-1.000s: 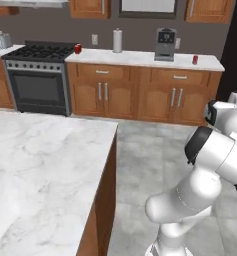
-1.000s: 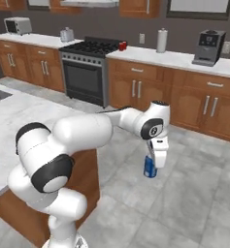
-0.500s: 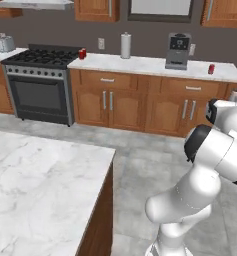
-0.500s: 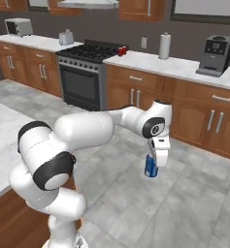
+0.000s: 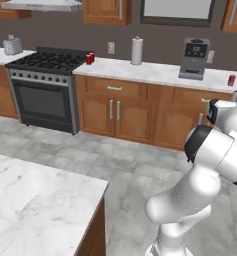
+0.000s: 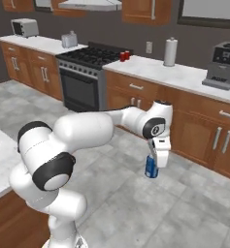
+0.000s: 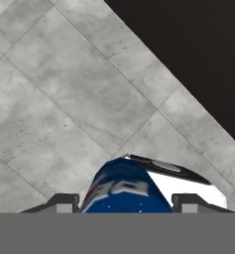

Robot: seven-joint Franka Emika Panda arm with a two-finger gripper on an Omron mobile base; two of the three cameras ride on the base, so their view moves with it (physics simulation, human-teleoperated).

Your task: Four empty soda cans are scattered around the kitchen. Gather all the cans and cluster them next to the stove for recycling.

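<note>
Two red soda cans (image 5: 90, 58) stood on the tabletop (image 5: 155, 71) just beside the stove (image 5: 45, 62); another (image 5: 231, 80) stood far right. The pincer (image 6: 152, 167) gripped a blue can (image 6: 151, 167) above the floor (image 6: 184, 203).

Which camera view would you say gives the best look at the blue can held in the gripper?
The right base view: the blue can hangs whole and upright in the gripper, above the floor. The hand view shows only its top end close up between the fingertips. In the left base view the arm blocks it.
</note>
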